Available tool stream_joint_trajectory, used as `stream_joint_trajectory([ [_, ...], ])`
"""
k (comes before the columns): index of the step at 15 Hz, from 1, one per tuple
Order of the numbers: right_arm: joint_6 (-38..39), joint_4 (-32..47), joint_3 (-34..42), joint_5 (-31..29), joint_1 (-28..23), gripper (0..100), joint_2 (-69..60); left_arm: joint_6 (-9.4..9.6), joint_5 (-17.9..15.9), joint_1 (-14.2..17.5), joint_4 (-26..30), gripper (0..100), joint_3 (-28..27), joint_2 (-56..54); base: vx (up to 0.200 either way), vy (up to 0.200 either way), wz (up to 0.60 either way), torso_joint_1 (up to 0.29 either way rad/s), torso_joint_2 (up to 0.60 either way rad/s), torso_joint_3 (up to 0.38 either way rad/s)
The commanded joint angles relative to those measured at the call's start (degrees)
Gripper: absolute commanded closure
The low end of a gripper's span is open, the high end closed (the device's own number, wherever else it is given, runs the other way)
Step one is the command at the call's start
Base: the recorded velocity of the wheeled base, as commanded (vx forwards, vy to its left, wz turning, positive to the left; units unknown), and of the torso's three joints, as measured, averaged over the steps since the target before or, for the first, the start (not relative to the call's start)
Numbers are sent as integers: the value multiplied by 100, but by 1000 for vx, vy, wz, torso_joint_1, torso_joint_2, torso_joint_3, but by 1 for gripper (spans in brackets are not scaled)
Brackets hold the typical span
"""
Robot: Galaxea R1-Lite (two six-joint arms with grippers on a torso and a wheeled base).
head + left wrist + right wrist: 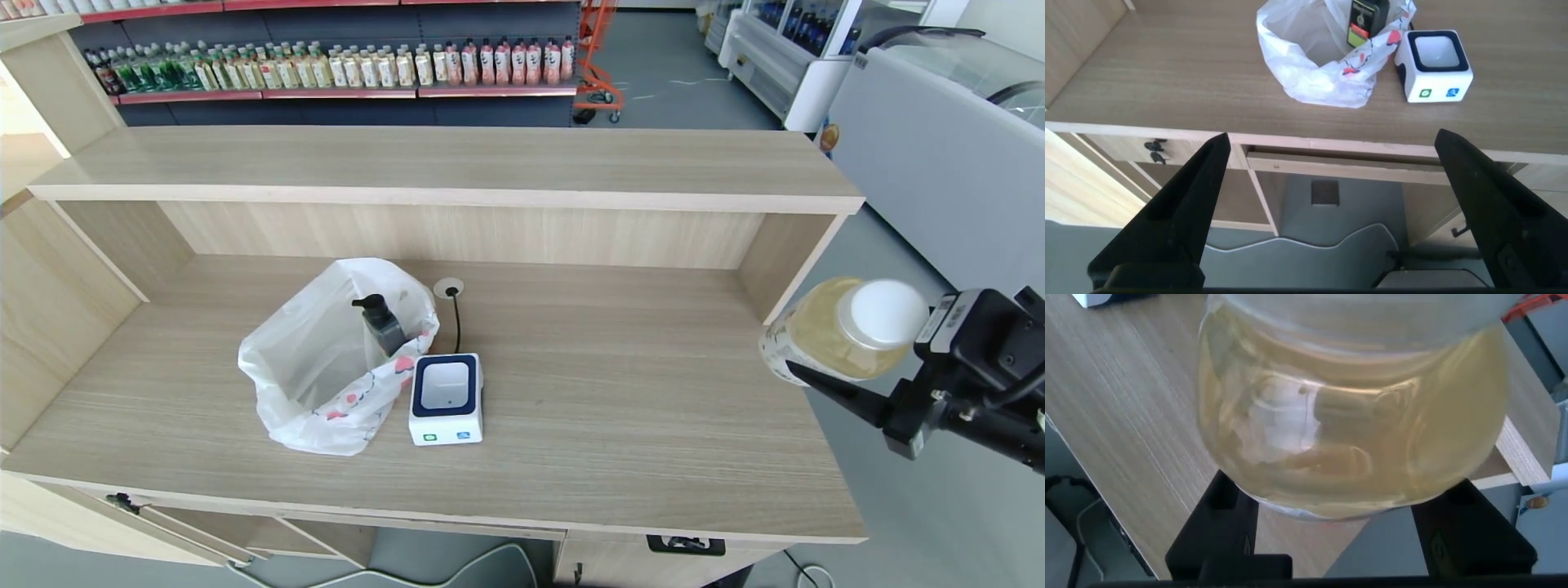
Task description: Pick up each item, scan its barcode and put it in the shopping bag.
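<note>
Head view: right gripper [804, 371] clamps a white-capped bottle [833, 331] of yellow liquid (off the counter's [637, 392] right end). The shopping bag [286, 351], a pump bottle [382, 322] inside, sits just left of the scanner [446, 398]. Left wrist view: left gripper [1331, 143] spread wide by the counter's near edge. Right wrist view: fingers [1221, 531] flank the bottle.

Yellow jar [816, 335] aloft; pump bottle [382, 325] in shopping bag [298, 363].
</note>
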Motion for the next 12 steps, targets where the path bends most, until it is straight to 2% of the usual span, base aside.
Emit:
stream_joint_trajectory([
  [1, -9, -29, -3, 4, 91, 100, 90, 8, 0, 2, 0, 0, 5, 9, 0, 200, 0, 12, 2, 2],
  [4, -9, -55, -29, 12, 276, 100, 117, -1, 0, 2, 0, 0, -4, 9, 0, 200, 0, -6, 1, 1],
  [7, 0, -90, -91, 12, 689, 100, 214, -1, 0, 2, 0, 0, -4, 9, 0, 200, 0, 6, 2, 2],
  [10, -9, -1101, -91, 39, 838, 100, 934, 8, 0, 2, 0, 0, 5, 9, 0, 200, 0, -1, 1, 2],
  [12, 0, -2068, -100, 232, 847, 100, 1602, 8, 0, -6, 0, 0, 5, 9, 0, 200, 0, 0, 2, 2],
])
